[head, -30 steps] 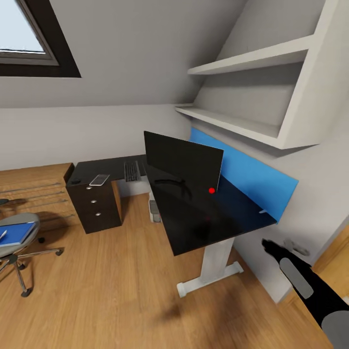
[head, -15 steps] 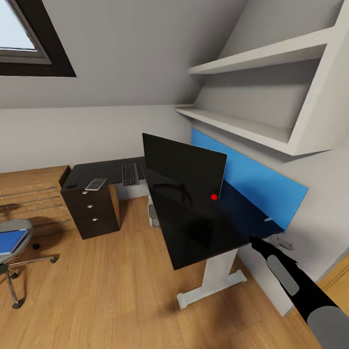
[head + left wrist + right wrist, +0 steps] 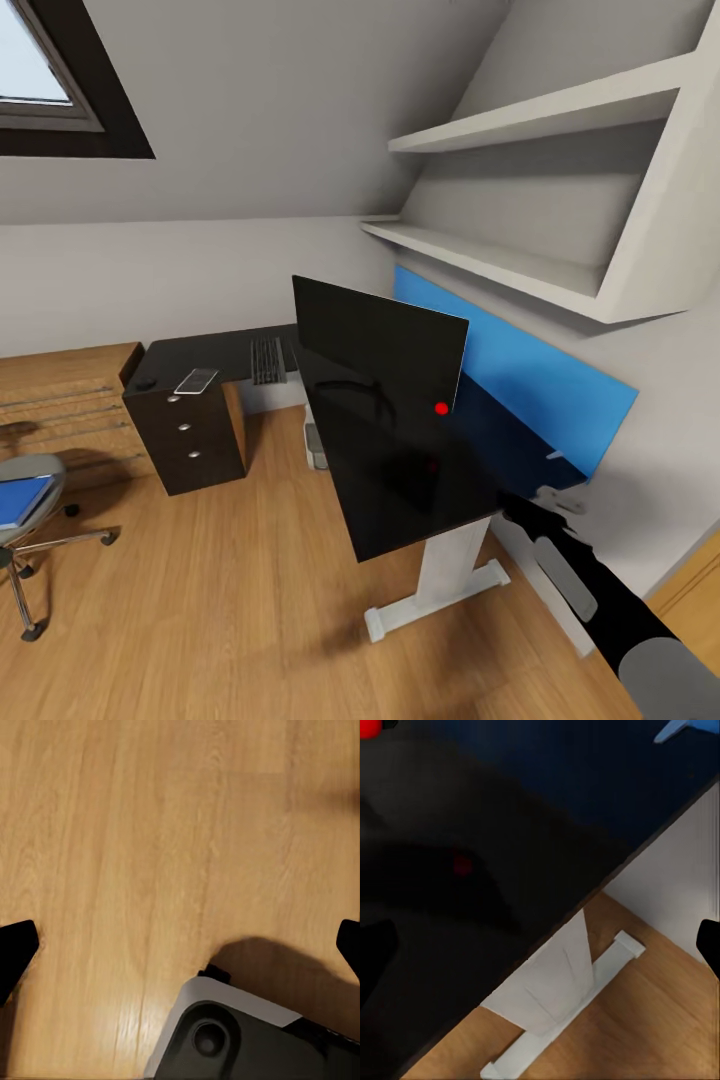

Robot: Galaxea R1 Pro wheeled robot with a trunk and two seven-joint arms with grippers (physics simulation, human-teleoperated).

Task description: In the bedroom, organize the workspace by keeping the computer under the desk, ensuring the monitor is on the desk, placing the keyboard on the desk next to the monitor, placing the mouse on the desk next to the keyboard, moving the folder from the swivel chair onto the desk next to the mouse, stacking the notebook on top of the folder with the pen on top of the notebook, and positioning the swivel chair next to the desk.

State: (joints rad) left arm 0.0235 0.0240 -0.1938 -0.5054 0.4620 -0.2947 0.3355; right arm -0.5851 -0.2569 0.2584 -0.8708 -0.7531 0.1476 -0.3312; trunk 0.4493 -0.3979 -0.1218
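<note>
Right arm [image 3: 585, 590] now farther forward, its gripper [image 3: 540, 505] at the desk [image 3: 400, 480] corner; view moved closer to the desk.

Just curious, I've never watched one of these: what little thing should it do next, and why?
Probably turn toward the swivel chair. The blue folder still lies on its seat, far from the desk, while the monitor and keyboard already sit on top. Both hands look open and empty.

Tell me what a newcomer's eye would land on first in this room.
First the monitor, a wide black screen with a red dot, standing on the glossy black desk in the middle of the head view. Behind it, a bright blue panel runs along the wall under white shelves. At the far left, the swivel chair carries the blue folder.
</note>
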